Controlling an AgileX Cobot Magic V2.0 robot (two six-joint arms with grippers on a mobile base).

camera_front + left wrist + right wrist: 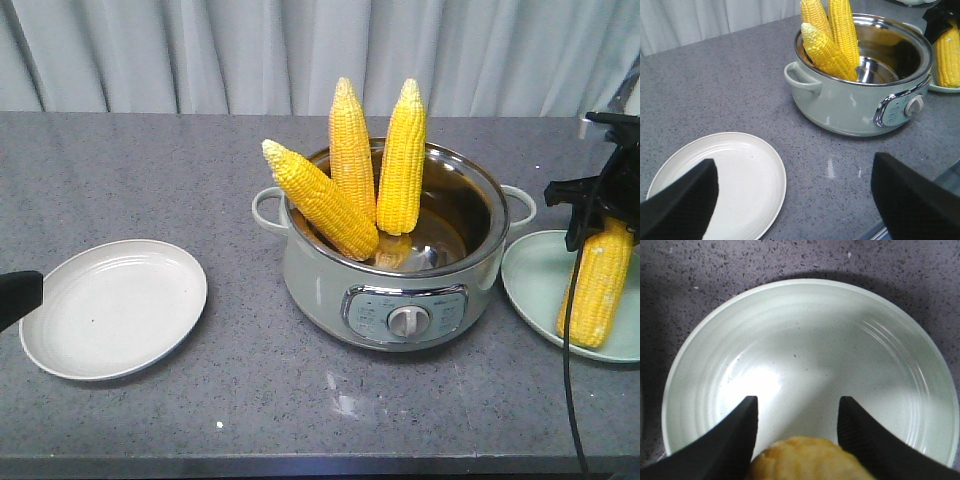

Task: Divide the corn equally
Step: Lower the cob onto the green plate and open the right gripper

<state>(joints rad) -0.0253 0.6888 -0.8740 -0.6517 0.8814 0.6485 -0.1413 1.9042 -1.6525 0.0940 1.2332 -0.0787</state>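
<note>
Three corn cobs point(352, 165) lean upright inside the pale green electric pot point(400, 290), also seen in the left wrist view point(832, 42). Another corn cob point(598, 285) stands steeply over the pale green plate point(530, 275) on the right, its lower end at the plate. My right gripper point(600, 205) is shut on that cob's upper part. In the right wrist view the cob's end point(807, 460) sits between the fingers of the right gripper point(797, 399), above the green plate point(880, 340). My left gripper point(794, 158) is open and empty beside the white plate point(740, 175).
The white plate point(110, 305) lies bare at the left, with one left-gripper finger point(18, 292) at its edge. The pot's control knob point(406, 320) faces the table's front edge. A black cable point(568, 340) hangs from the right arm. A curtain hangs behind the table.
</note>
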